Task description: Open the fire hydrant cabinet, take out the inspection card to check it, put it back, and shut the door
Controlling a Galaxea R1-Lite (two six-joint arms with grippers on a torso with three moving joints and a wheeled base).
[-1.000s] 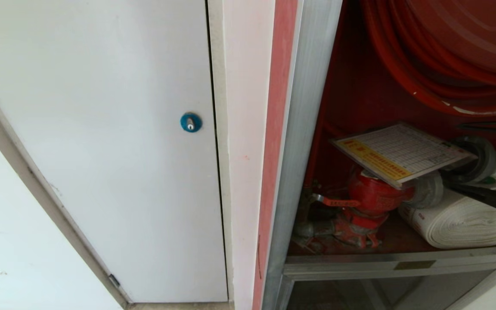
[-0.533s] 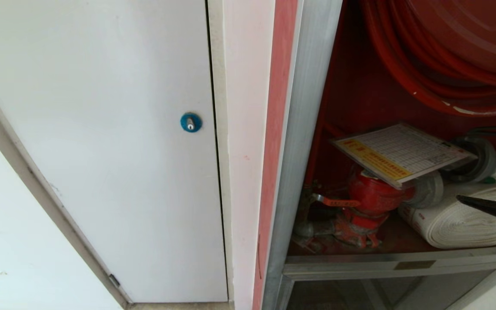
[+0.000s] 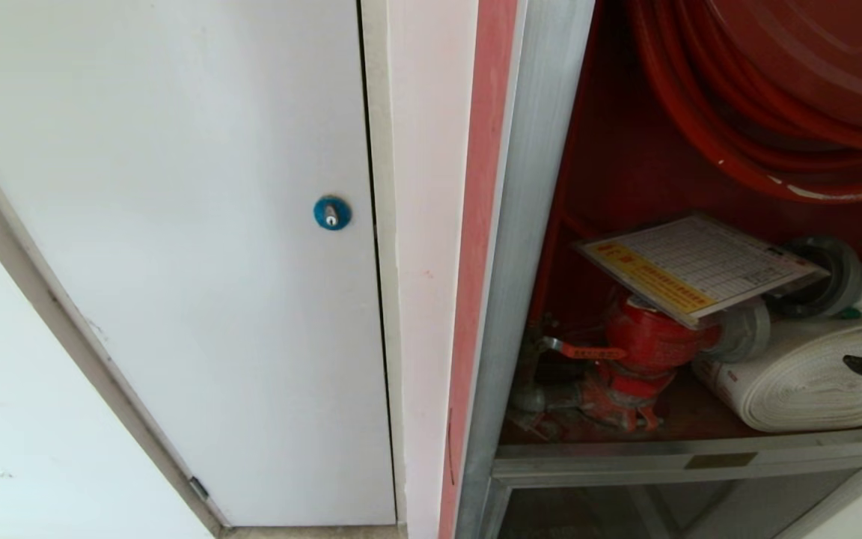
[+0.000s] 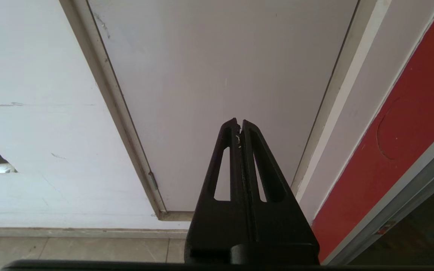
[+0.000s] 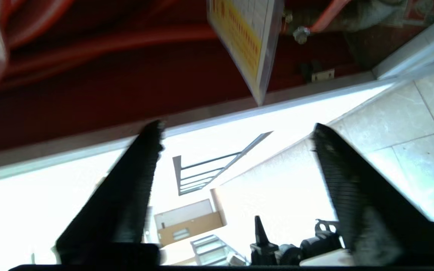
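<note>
My right gripper (image 5: pixel 236 135) gapes wide and empty at the fire hydrant cabinet (image 3: pixel 528 224) opening, well apart from the inspection card (image 3: pixel 700 263), which lies tilted atop the red valve (image 3: pixel 644 340), beside the rolled hose (image 3: pixel 798 382). My left gripper (image 4: pixel 239 126) stays pinched together outside.

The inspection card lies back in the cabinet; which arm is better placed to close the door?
Probably the right: the right gripper is open beside the cabinet; the left gripper is shut facing the white panel.

The print on the inspection card (image 3: pixel 697 266) cannot be read.
</note>
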